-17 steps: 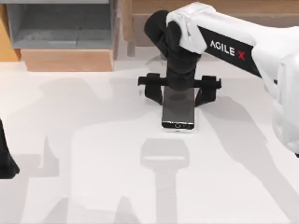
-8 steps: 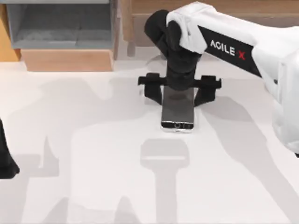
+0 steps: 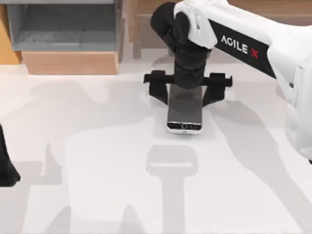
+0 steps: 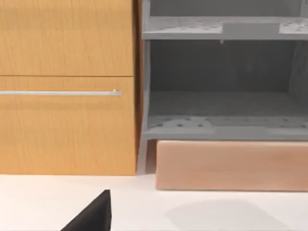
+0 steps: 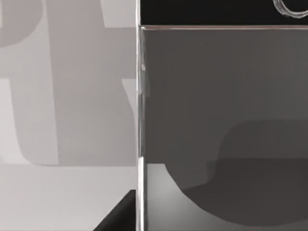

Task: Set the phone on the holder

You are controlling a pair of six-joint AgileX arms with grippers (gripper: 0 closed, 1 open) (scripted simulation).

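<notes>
The phone (image 3: 184, 113) is a slim rectangle with a dark grey screen, black bezels and a thin silver rim, its home-button end pointing toward 6 o'clock. Its far end lies between the two black fingers of my right gripper.

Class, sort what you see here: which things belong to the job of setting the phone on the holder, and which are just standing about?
Belong to the job:
phone
right hand, over the phone's far end

Just standing about:
grey shelf unit
wooden cabinet
left hand, parked at the table's left edge
</notes>
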